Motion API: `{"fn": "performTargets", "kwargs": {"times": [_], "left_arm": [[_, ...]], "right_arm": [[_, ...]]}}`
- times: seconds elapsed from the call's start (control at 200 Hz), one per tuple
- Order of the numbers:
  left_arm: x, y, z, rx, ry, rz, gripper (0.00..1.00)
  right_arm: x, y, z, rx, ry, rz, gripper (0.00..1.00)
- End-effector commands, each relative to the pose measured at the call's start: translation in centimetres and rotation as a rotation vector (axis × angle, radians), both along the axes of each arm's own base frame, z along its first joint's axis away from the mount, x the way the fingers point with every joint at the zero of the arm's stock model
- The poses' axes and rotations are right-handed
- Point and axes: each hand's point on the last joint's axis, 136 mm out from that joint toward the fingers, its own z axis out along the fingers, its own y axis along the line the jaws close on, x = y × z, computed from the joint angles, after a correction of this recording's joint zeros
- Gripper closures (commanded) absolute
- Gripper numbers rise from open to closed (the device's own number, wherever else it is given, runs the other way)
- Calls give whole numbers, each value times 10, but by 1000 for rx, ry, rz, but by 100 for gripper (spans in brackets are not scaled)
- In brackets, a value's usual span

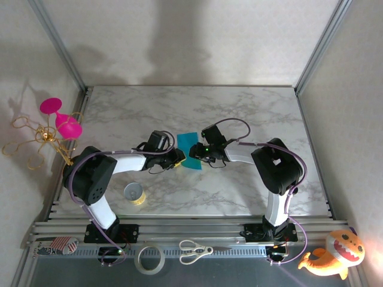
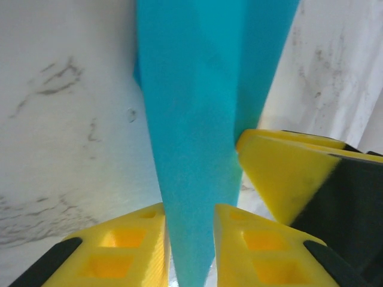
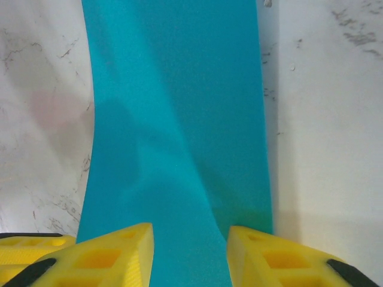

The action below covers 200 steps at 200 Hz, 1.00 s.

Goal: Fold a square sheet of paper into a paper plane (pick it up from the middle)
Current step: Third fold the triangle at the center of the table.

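left arm point(image 1: 119, 162) and right arm point(image 1: 254, 154) fold inward — left gripper point(image 2: 190, 218) is closing on the square sheet of paper point(image 3: 173, 107); right gripper point(image 3: 190, 230) straddles it, hold unclear.

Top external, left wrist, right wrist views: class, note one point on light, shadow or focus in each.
Top external: soft shadows on the back wall, glare beside the plush toy. Left wrist: the paper is blurred up close, the marble table sharper. Right wrist: a soft shadow crosses the paper.

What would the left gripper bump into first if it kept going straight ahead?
The paper, which runs right between the left gripper's fingers. Just beyond it, probably the right gripper's yellow finger, though depth is hard to judge here.
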Motion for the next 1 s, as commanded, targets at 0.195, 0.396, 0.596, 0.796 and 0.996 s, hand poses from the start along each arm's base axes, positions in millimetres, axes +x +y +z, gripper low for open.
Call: {"fn": "performTargets", "kwargs": {"times": [0.195, 0.396, 0.596, 0.796, 0.996], "left_arm": [[23, 2, 2, -11, -33, -5, 78], [32, 4, 2, -47, -13, 37, 82], [32, 5, -2, -58, 12, 63, 95], [32, 9, 1, -59, 15, 89, 100], [32, 9, 4, -72, 13, 105, 100]], "right_arm": [[-15, -18, -31, -80, 80, -1, 60], [-15, -13, -23, -35, 51, 20, 59], [-5, -9, -3, -7, -30, 34, 56], [16, -9, 53, 10, -313, 85, 38], [7, -18, 75, -80, -634, 202, 29]]}}
